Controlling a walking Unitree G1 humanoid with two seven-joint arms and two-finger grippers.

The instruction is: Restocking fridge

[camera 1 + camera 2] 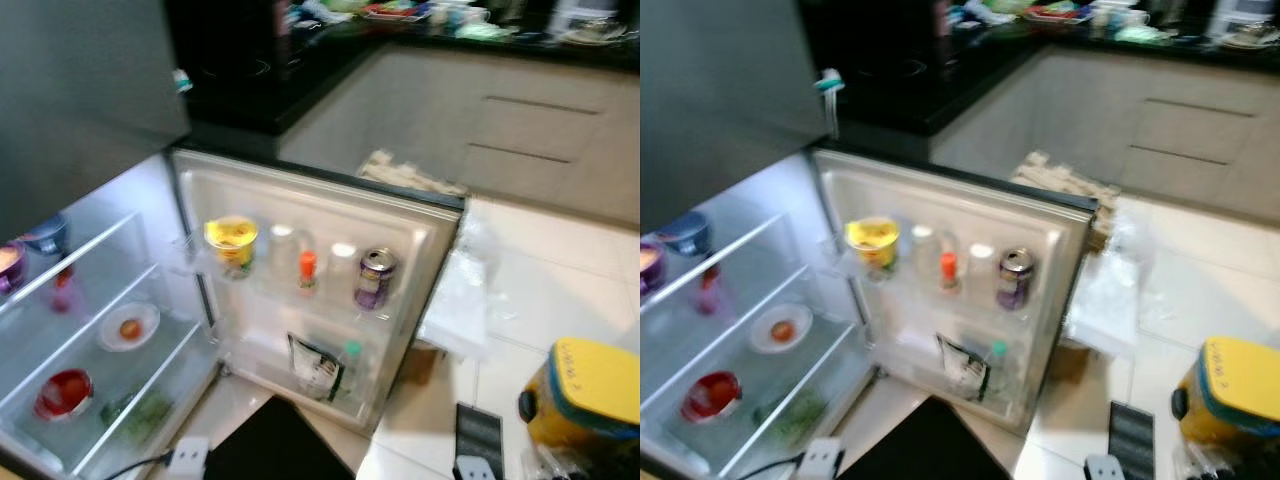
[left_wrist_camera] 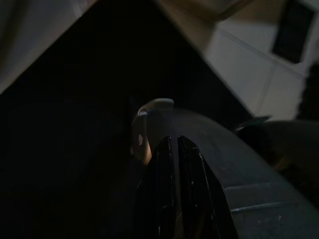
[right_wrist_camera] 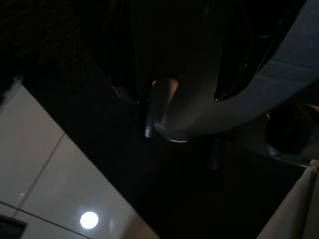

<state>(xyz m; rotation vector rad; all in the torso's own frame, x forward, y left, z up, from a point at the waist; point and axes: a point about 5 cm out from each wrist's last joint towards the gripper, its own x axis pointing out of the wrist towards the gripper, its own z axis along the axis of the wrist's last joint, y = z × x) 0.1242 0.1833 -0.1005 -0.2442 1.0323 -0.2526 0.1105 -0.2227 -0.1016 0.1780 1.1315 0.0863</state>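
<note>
Three glass shelves [image 1: 95,250] sit lit inside the open fridge on the left. On the top one are a purple bowl [image 1: 10,268] and a dark blue bowl [image 1: 45,236]. A small pink bottle [image 1: 63,292] is on the middle shelf. At the bottom are a white plate with a round orange fruit, a red bowl [image 1: 63,393] and some leafy greens [image 1: 138,415].

Right of these, the white fridge door [image 1: 320,290] stands swung open. Its upper rack carries a yellow tub [image 1: 232,243], a small bottle with an orange cap [image 1: 307,272] and a purple drinks can [image 1: 374,279]; a printed pouch [image 1: 315,366] sits in the lower rack.

Farther right, on the white tiled floor [image 1: 560,290], stands a yellow container with a blue band [image 1: 585,392].

Both wrist views are very dark. The left gripper [image 2: 175,164] has its black fingers pressed together with nothing between them. The right gripper [image 3: 174,74] has its fingers spread apart, holding nothing.
</note>
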